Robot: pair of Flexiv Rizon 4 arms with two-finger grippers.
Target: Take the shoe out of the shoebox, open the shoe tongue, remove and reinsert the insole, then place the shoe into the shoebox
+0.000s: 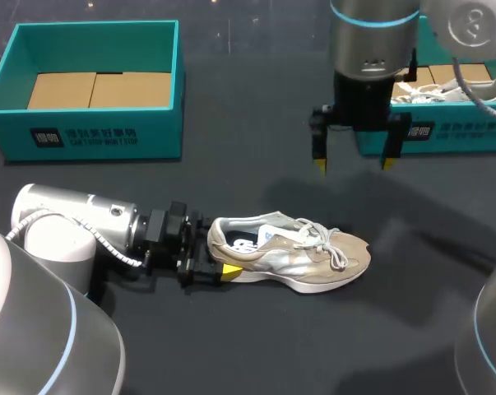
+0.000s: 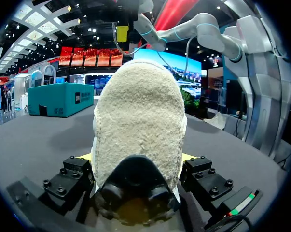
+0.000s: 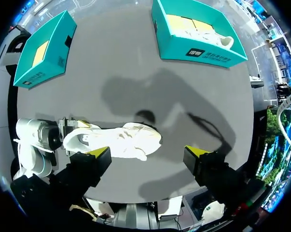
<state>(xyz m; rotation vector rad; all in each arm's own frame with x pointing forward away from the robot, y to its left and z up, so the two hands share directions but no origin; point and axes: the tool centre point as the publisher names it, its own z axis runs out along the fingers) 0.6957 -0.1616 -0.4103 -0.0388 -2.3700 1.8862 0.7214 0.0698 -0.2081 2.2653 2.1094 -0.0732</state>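
Dark worktop (image 1: 256,164), with the shoe (image 1: 305,255) out and lying on its sole. The empty shoebox (image 1: 91,136), teal, stands well beyond the shoe on its heel side. A second shoebox (image 1: 453,136), holding another shoe (image 1: 478,86), stands well beyond its toe side. Our right gripper (image 1: 354,166) hangs above and beyond the shoe's laced middle, fingers spread, holding nothing. Our left gripper (image 1: 221,263) lies low at the shoe's heel and pinches it from both sides, as the left wrist view shows. Risks, as we judge them: the hold is on the heel alone, so a pull on the tongue or insole (image 1: 260,239) could swing the shoe about that pinch or drag it free. The laces (image 1: 330,243) lie across the tongue, so a descending fingertip could snag a loop instead. A heel squeezed narrow could buckle the insole on reinsertion. The two shoeboxes look alike, so the shoe could go into the wrong one. Writing: dark print beside a dark square mark on each shoebox's wall facing the shoe, and blue-and-white marking on the insole at the shoe's heel end; we transcribe neither.
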